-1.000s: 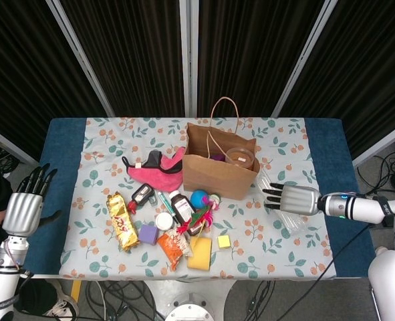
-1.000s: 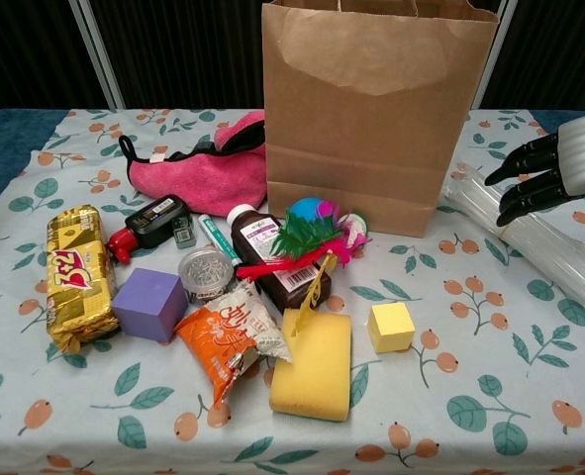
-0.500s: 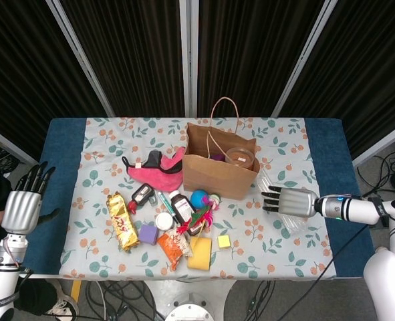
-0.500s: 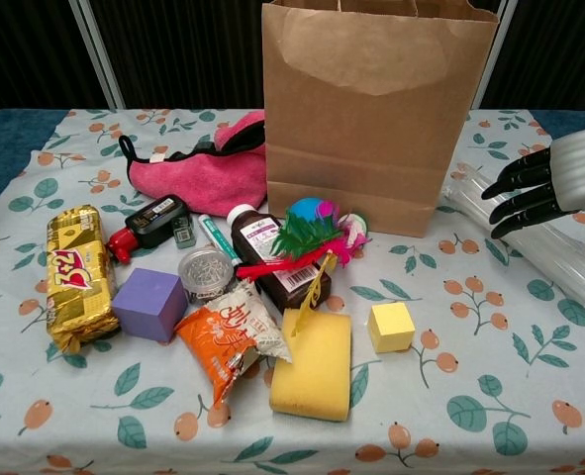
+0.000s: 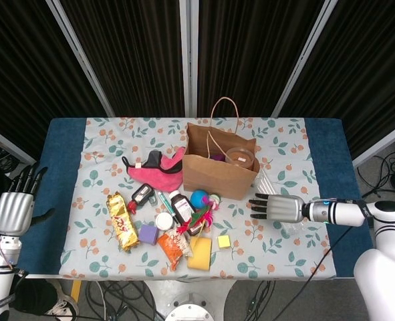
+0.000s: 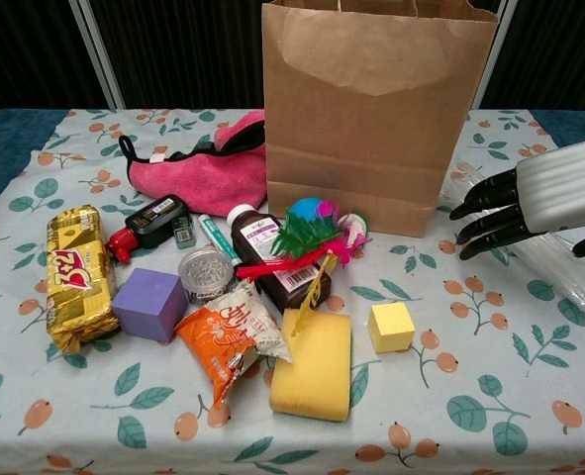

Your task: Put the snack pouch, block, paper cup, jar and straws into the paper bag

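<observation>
Right hand (image 6: 530, 203) is held open, fingers spread, right of the paper bag (image 6: 376, 109), over the clear straws (image 6: 559, 267) lying slantwise away from the bag's right side

Matt paper, shiny foil, soft cloth.
Brown paper bag (image 6: 376, 109) looks matt; gold snack pouch (image 6: 74, 277) glossy foil; pink cloth (image 6: 208, 168) fuzzy; tablecloth (image 6: 530, 396) printed fabric.

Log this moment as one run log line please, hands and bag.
right hand: open, above clear straw packet, holds nothing | left hand: open, off table's left edge | brown paper bag: upright, clear jar inside
</observation>
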Motion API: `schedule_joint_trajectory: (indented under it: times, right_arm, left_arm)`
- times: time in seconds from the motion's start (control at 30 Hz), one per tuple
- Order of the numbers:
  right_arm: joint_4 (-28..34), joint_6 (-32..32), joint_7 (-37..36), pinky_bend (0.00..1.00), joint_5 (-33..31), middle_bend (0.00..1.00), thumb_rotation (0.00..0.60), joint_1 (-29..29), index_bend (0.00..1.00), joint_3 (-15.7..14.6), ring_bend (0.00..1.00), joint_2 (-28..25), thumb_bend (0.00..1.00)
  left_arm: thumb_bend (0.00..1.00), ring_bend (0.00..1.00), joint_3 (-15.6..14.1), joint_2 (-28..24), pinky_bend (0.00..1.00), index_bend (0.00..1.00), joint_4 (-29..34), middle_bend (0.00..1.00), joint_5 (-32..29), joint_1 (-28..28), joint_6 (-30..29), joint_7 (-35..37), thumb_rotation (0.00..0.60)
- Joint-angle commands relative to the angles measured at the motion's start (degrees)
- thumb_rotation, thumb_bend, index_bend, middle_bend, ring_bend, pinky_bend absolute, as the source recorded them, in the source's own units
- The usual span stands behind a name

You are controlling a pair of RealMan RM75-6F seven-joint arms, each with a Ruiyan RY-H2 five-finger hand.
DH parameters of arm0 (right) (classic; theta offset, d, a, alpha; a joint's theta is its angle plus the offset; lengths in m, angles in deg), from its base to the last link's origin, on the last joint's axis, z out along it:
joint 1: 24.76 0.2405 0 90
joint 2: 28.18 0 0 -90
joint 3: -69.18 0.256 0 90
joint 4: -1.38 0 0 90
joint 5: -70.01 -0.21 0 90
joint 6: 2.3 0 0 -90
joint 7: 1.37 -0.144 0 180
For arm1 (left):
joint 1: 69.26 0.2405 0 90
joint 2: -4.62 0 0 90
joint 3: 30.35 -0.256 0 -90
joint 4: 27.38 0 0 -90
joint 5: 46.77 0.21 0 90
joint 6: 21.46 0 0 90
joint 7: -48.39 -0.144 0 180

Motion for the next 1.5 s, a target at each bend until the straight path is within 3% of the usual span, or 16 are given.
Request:
schedule_joint_trajectory:
  times: [0.03, 0.3, 0.6, 0.83, 1.07, 1.3, 1.5]
  right_arm:
    - [1.5, 0.0, 0.3, 0.13, -1.1, 0.11, 0.6, 0.5, 0.1, 0.8, 0.0, 1.6, 0.0]
    - [5.1, 2.6, 2.3, 0.13, -4.0, 0.11, 0.6, 2.2, 0.11, 4.4, 0.0, 4.8, 0.0]
    - [13.4, 5.6, 4.4, 0.13, -8.7, 0.12, 0.6, 4.7, 0.11, 9.7, 0.0, -0.5, 0.0]
    - [24.7, 2.4, 8.2, 0.12, -8.3, 0.14, 0.6, 4.1, 0.11, 7.9, 0.0, -9.0, 0.0]
    - [34.0, -5.6, 11.8, 0.12, -6.9, 0.17, 0.6, 4.2, 0.13, 4.1, 0.0, -17.0, 0.0]
    - [35.9, -10.9, 12.1, 0.12, -6.2, 0.17, 0.6, 3.8, 0.13, 3.2, 0.0, -16.0, 0.0]
    - [32.6, -12.2, 11.9, 0.12, -5.8, 0.17, 0.6, 3.4, 0.14, 4.4, 0.0, -11.4, 0.0]
  left_arm:
    - [0.03, 0.08, 0.1, 0.0, 0.21, 0.12, 0.0, 0.13, 0.2, 0.0, -0.2, 0.3, 0.6]
    - [0.03, 0.08, 0.0, -0.9, 0.21, 0.12, 0.8, 0.14, 0.6, 0.5, -1.3, 1.0, 0.6]
    - [0.03, 0.08, -0.1, -1.1, 0.21, 0.12, 1.8, 0.14, 1.2, 0.3, -1.6, 1.4, 0.6]
    - [0.03, 0.08, -0.3, -1.4, 0.21, 0.12, 2.5, 0.13, 1.7, 0.2, -1.8, 1.6, 0.6]
    - [0.03, 0.08, -0.3, -0.8, 0.21, 0.12, 2.6, 0.14, 1.8, -0.3, -1.3, 1.4, 0.6]
    - [0.03, 0.08, -0.2, -0.2, 0.21, 0.12, 1.5, 0.14, 1.7, -0.8, -0.6, 1.5, 0.6]
    - [0.03, 0.08, 0.0, 0.0, 0.21, 0.12, 0.3, 0.14, 1.4, -0.7, -0.8, 1.7, 0.6]
